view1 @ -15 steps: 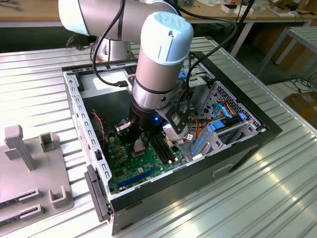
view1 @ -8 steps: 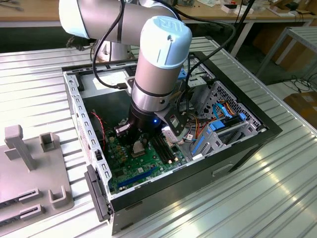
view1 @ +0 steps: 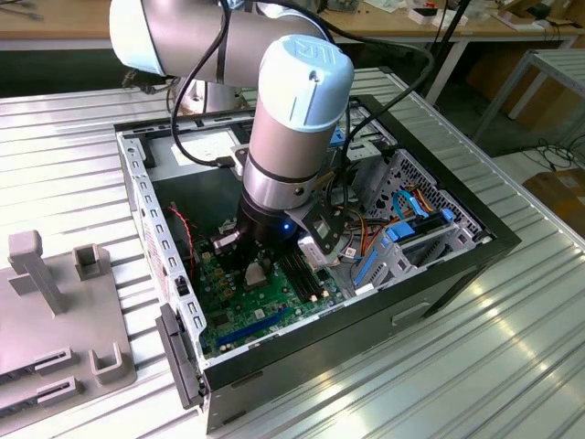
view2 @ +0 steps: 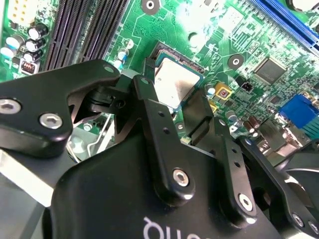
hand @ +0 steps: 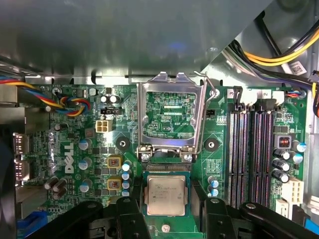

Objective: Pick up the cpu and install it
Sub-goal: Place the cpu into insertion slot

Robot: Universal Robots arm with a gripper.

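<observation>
Black linkage of the end effector (view2: pixel 173 94) lies closest to the lens in the second wrist view, its two fingers (hand: pixel 129 219) spread apart. Finding: still held. The cpu (hand: pixel 166 195) lies between the fingers. In the first wrist view the fingers close on the cpu's two side edges.

The cpu lies flat, metal face up, held just above the socket (hand: pixel 167 169) on the green board (hand: pixel 215 172). It looks level but not yet seated, and the contacts beneath are hidden. Just beside the socket the load plate (hand: pixel 141 114) stands hinged open, the board showing through its window. Its wire lever (hand: pixel 201 134) is unlatched alongside. Memory slots (hand: pixel 249 144) run near the socket but apart from it.

In the exterior view the arm (view1: pixel 292 119) reaches straight down into the open computer case (view1: pixel 366 315), which lies on the ribbed metal worktop (view1: pixel 475 366). A grey fixture block (view1: pixel 55 311) sits well apart on the exterior view's left.

Assessment: pick-up appears done, but the cpu has still to be lowered into the socket before letting go, with the socket not yet closed. After letting go, what is left calls for a straight lift clear of the plate with no sideways drag. It also calls for even pressure when the load plate and lever are brought down.
</observation>
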